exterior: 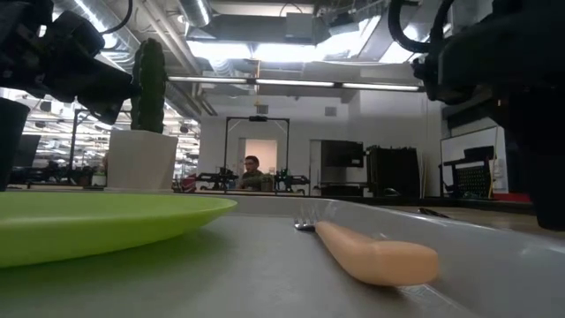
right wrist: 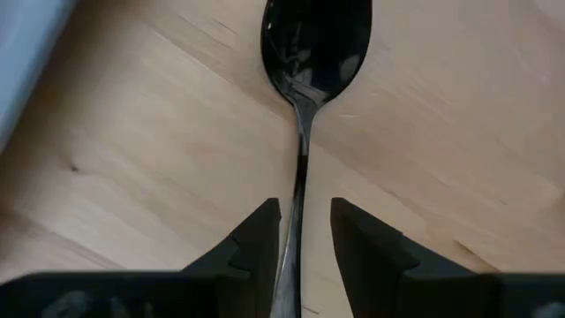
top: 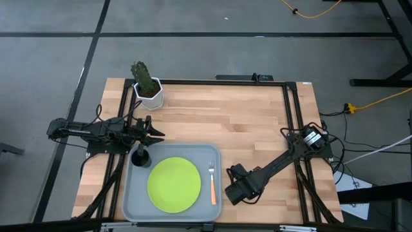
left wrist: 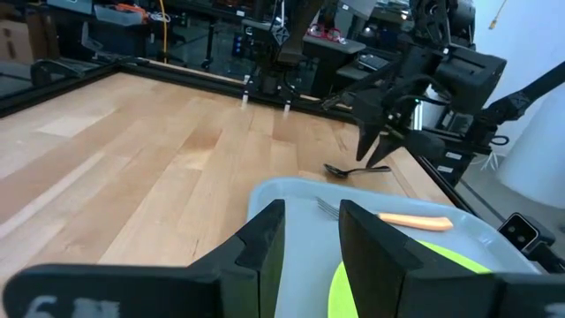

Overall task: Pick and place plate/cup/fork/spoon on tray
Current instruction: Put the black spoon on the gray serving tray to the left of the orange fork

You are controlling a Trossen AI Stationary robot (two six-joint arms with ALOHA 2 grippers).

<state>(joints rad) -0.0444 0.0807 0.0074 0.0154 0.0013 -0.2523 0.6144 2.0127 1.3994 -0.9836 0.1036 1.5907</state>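
The light-grey tray (top: 138,203) lies at the table's near middle. On it rest the lime-green plate (top: 174,185), the orange-handled fork (top: 212,182) along its right side, and the black cup (top: 140,156), upright in its far-left corner. My left gripper (top: 156,133) is open and empty, just beyond the cup over the tray's far-left edge. The dark spoon (right wrist: 313,53) lies flat on the wood right of the tray. My right gripper (right wrist: 305,234) is open, pointing down, with a finger on either side of the spoon's thin handle (right wrist: 298,190).
A white hexagonal pot with a cactus (top: 148,87) stands at the table's far left. Bare wood (top: 244,122) spans the far and right parts of the table. A black frame rail (top: 290,109) runs along the right side. A person (exterior: 252,172) sits far behind the table.
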